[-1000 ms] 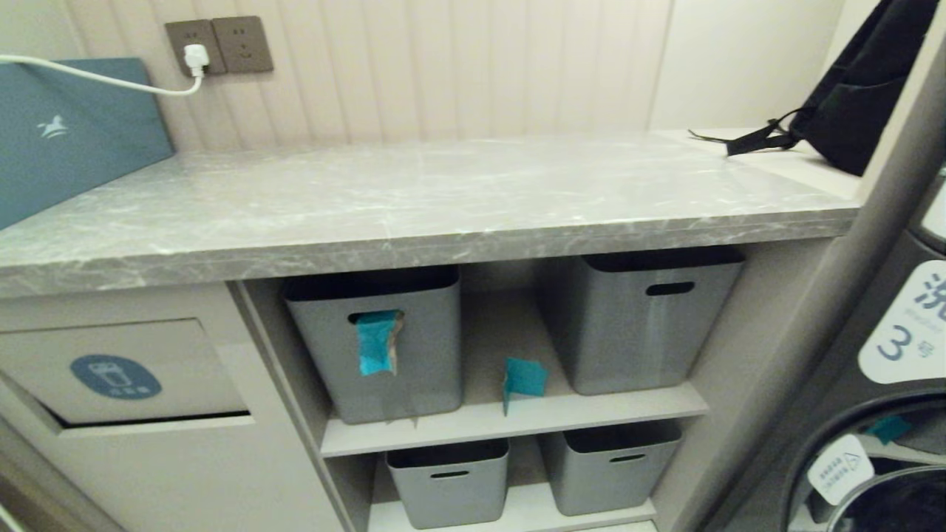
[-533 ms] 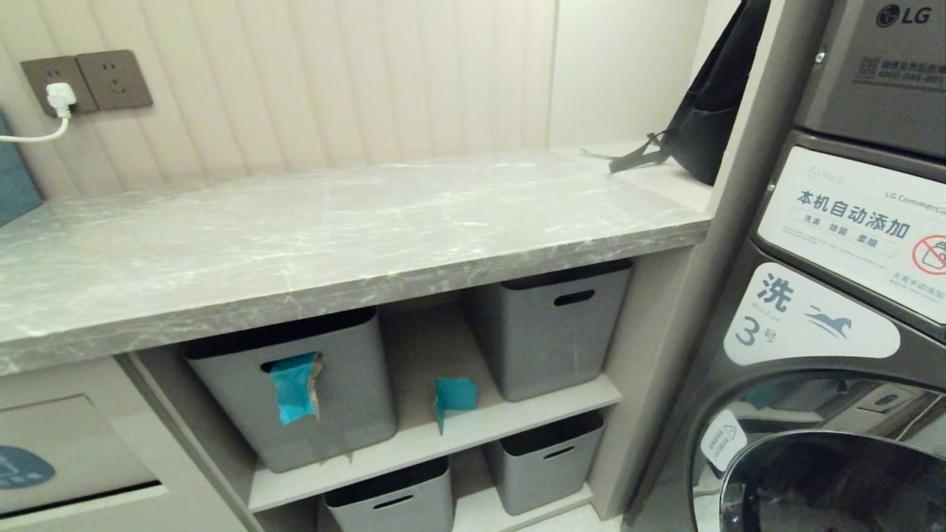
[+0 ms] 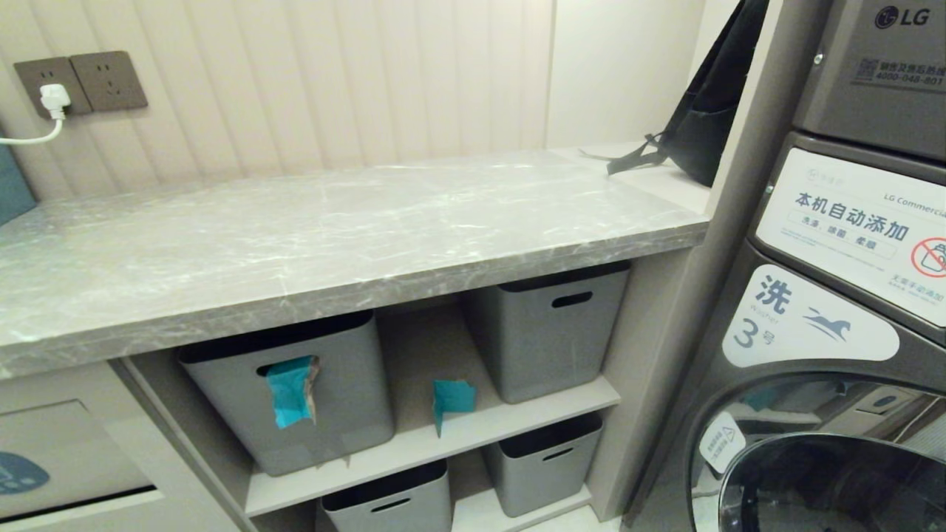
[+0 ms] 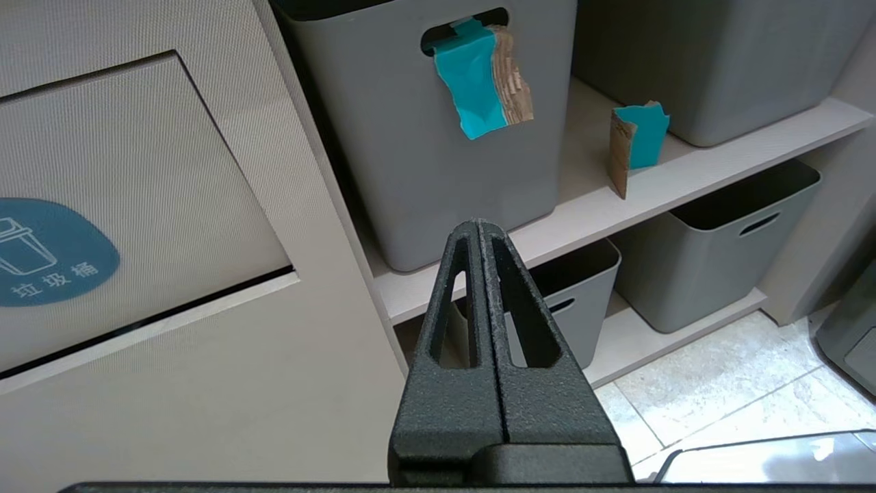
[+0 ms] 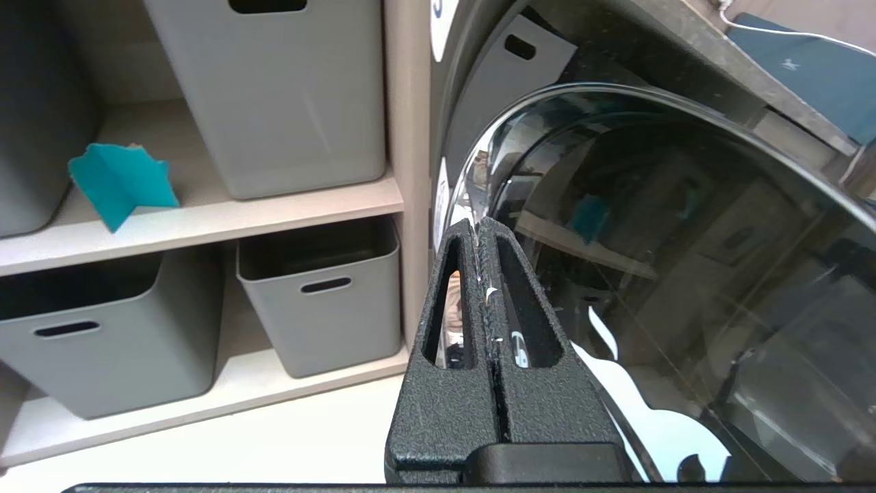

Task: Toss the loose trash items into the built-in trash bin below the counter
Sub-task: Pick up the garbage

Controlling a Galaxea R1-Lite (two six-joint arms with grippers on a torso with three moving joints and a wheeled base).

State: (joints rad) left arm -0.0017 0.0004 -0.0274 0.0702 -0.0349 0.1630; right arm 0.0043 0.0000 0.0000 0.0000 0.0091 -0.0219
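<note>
Grey marble bench (image 3: 347,244) runs across the middle of the head view, its top bare, with cream panelled wall behind and a black bag (image 3: 702,125) at the upper right. Under the slab sit shelves of grey storage boxes (image 3: 547,332), and a front-loading washer (image 3: 835,355) fills the right side. Neither arm shows in this view.

One teal wrapper (image 3: 292,391) hangs out of the slot handle of the upper-left box, long axis pointing straight down. The second teal wrapper (image 3: 452,399) stands upright on the shelf between the two upper boxes, folded into a V. At the lower left edge, only a sliver of the blue sticker on the trash bin flap (image 3: 66,458) makes it in.

Over to the left wrist view, and that flap (image 4: 137,205) is plain to see, slightly ajar along its lower edge, with the white bin icon on the sticker. It also reveals brown torn cardboard backing on both wrappers (image 4: 479,82) (image 4: 636,140). The left hand (image 4: 479,229) is pressed fully shut, empty, hanging in front of the shelving and touching nothing.

Right wrist view: the right hand (image 5: 479,229) is likewise closed tight and empty, in front of the washer's glass door, the standing wrapper (image 5: 120,181) off at the left.
</note>
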